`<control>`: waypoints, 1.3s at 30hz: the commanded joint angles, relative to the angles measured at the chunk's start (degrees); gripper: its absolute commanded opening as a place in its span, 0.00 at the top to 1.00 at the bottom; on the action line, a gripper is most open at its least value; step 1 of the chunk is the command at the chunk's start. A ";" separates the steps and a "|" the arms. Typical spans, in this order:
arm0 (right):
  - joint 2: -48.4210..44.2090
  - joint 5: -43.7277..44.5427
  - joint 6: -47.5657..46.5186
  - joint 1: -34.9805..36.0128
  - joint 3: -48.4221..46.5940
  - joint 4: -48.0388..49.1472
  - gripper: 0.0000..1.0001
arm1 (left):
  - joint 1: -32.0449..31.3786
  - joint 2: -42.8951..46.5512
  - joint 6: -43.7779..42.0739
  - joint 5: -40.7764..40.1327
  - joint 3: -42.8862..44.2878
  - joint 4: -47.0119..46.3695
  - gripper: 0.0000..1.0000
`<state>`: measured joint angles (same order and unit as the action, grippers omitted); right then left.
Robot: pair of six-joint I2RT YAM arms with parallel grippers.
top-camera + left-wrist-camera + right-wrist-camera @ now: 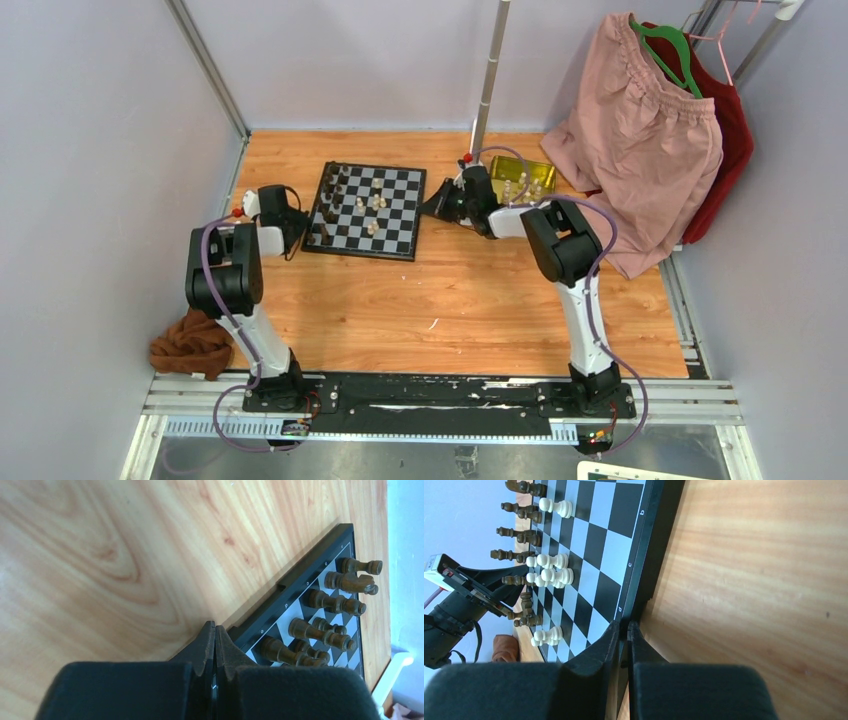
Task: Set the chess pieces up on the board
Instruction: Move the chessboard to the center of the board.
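The board lies on the wooden table, a little left of centre. Dark brown chess pieces stand along its left side, and a few cream ones stand near its middle. My left gripper is shut and empty, its tips at the board's left rim, next to the dark pieces. My right gripper is at the board's right edge. Its jaws are closed on the board's black rim. The cream pieces stand further in.
A gold tin holding several cream pieces sits right of the board, behind my right arm. Pink shorts hang at the back right. A brown cloth lies at the near left. An upright pole stands just left of the tin.
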<state>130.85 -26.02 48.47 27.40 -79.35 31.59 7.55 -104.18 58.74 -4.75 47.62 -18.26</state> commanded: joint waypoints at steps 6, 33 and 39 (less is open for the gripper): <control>-2.68 -1.12 -4.47 4.27 10.88 -5.49 0.96 | -2.14 6.84 -1.00 3.08 -8.48 2.54 0.98; -18.77 5.52 -7.32 8.55 31.69 -7.61 0.97 | -11.40 34.62 0.19 -0.02 -33.49 2.75 0.98; -21.02 6.76 -7.85 8.56 34.12 -7.99 0.97 | -11.60 41.63 0.30 -3.31 -37.00 6.47 1.00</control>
<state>108.64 -19.90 44.56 34.41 -48.71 33.54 -3.64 -66.04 59.42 -5.61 13.04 -18.83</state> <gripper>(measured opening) 0.090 0.010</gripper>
